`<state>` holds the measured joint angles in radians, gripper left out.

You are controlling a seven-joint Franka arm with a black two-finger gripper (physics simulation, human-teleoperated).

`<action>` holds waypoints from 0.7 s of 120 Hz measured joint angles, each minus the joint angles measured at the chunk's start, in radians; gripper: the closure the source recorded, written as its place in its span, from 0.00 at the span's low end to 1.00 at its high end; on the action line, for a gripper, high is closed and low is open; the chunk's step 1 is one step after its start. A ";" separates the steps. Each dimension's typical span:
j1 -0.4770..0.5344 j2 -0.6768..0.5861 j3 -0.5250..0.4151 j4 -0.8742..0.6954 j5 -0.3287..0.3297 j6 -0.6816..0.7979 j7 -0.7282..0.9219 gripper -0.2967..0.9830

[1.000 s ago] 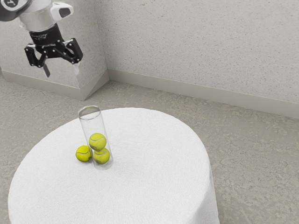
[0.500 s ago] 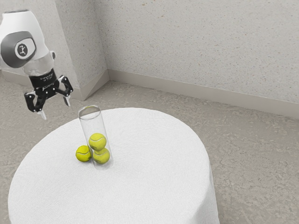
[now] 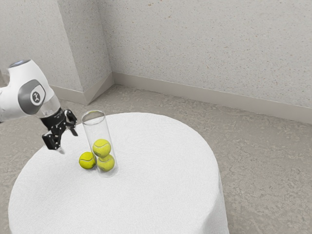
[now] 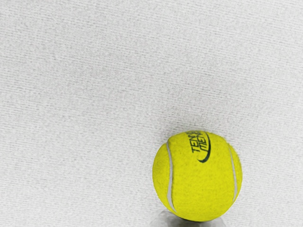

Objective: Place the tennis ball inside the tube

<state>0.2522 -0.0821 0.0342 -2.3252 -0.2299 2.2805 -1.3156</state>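
The loose tennis ball (image 3: 87, 160) rests on the white-covered round table (image 3: 165, 195), nearer the edge at the exterior view's left than the opposite edge, and just beside the clear tube (image 3: 97, 127); whether the two touch, I cannot tell. Being round, the ball has no long axis, but its dark lettering (image 4: 199, 144) faces up toward the wrist camera, between two pale seam lines. The tube stands upright, its long axis rising from the table and its round rim uppermost, with an upper ball (image 3: 102, 147) and a lower ball (image 3: 106, 163) stacked inside.

The gripper (image 3: 67, 141) is tilted, its fingers spread well apart and nothing between them. In the exterior view it appears toward that view's left from the tube.

Part of the lettering slips out of sight over the ball's curve. In the wrist view a grey, glassy patch (image 4: 163, 219) is partly hidden by the ball and cut off by the frame, too little of it to name. The exterior view cuts off the arm (image 3: 12, 100) at its left and the table at its lower edge
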 joint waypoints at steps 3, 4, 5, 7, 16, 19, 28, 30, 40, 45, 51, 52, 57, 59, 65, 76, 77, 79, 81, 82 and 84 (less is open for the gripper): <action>0.000 0.023 0.000 0.008 -0.008 0.012 -0.005 0.23; 0.000 0.029 0.000 0.011 -0.011 0.016 -0.006 0.23; 0.000 0.036 0.000 0.013 -0.013 0.020 -0.007 0.23; 0.000 0.047 0.000 0.017 -0.017 0.027 -0.010 0.23; 0.000 0.093 0.000 0.027 -0.032 0.051 -0.020 0.23; 0.001 0.107 -0.001 0.032 -0.036 0.058 -0.023 0.23; 0.006 0.142 -0.005 0.042 -0.050 0.073 -0.030 0.23; 0.007 0.147 -0.005 0.044 -0.052 0.076 -0.032 0.23; 0.019 0.160 -0.007 0.047 -0.060 0.091 -0.036 0.23; 0.028 0.168 -0.008 0.048 -0.062 0.102 -0.036 0.23; 0.042 0.185 -0.016 0.048 -0.064 0.116 -0.035 0.23; 0.043 0.189 -0.018 0.049 -0.064 0.118 -0.035 0.23; 0.044 0.209 -0.025 0.059 -0.066 0.128 -0.034 0.23; 0.044 0.216 -0.029 0.063 -0.067 0.131 -0.034 0.23; 0.041 0.233 -0.039 0.073 -0.069 0.140 -0.033 0.23; 0.040 0.256 -0.044 0.089 -0.074 0.151 -0.032 0.23; 0.041 0.258 -0.045 0.091 -0.074 0.152 -0.032 0.23; 0.041 0.260 -0.046 0.094 -0.075 0.153 -0.032 0.23; 0.042 0.263 -0.047 0.097 -0.076 0.154 -0.032 0.23; 0.042 0.265 -0.047 0.099 -0.076 0.155 -0.032 0.23; 0.043 0.270 -0.048 0.103 -0.076 0.156 -0.032 0.23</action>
<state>0.2951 0.1879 -0.0138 -2.2225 -0.3062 2.4365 -1.3473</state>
